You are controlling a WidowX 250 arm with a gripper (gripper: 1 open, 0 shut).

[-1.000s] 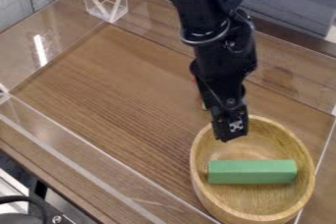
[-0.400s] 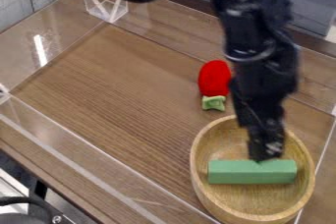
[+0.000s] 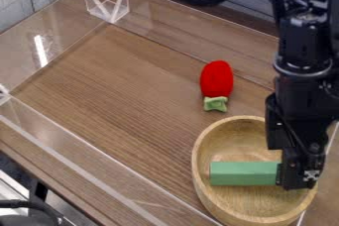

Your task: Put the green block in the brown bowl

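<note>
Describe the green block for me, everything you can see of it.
The green block is a flat, elongated rectangular piece, plain matte mid-green. It lies on its broad side inside the brown bowl, resting on the bowl's floor, running roughly left to right. Its right end is hidden behind the black claw, so contact there cannot be told.

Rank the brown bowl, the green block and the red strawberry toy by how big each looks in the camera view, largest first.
1. brown bowl, clearly the largest.
2. green block, though the end effector hides its right end.
3. red strawberry toy; it looks close to the block's visible part and sits farther from the camera, so this order is unsure.
</note>
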